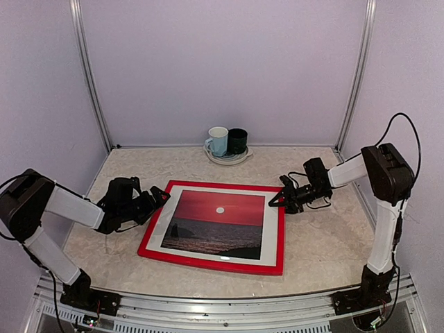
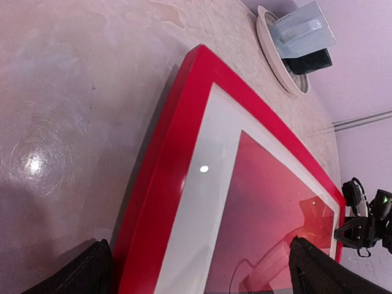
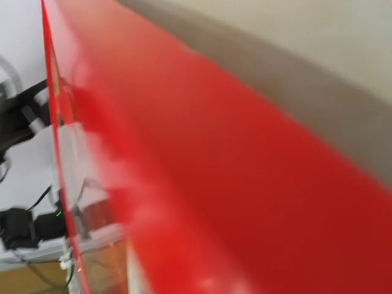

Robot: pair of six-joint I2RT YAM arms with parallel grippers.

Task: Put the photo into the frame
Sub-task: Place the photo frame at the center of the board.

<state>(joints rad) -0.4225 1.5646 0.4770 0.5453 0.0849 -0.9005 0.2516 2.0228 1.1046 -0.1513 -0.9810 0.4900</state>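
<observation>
The red frame (image 1: 208, 262) lies flat on the table, and the sunset photo (image 1: 218, 222) sits inside it behind a white mat. My left gripper (image 1: 161, 196) is at the frame's far left corner. Its jaws stand wide open in the left wrist view (image 2: 205, 275), one fingertip (image 2: 92, 269) outside the red edge (image 2: 177, 141) and the other over the photo (image 2: 275, 202). My right gripper (image 1: 279, 199) is at the frame's far right edge. The right wrist view shows mostly the blurred red frame (image 3: 233, 184), with its fingers hidden.
A white mug (image 1: 217, 141) and a dark mug (image 1: 237, 141) stand on a plate (image 1: 227, 159) at the back of the table, beyond the frame. Enclosure walls and metal posts close in the sides.
</observation>
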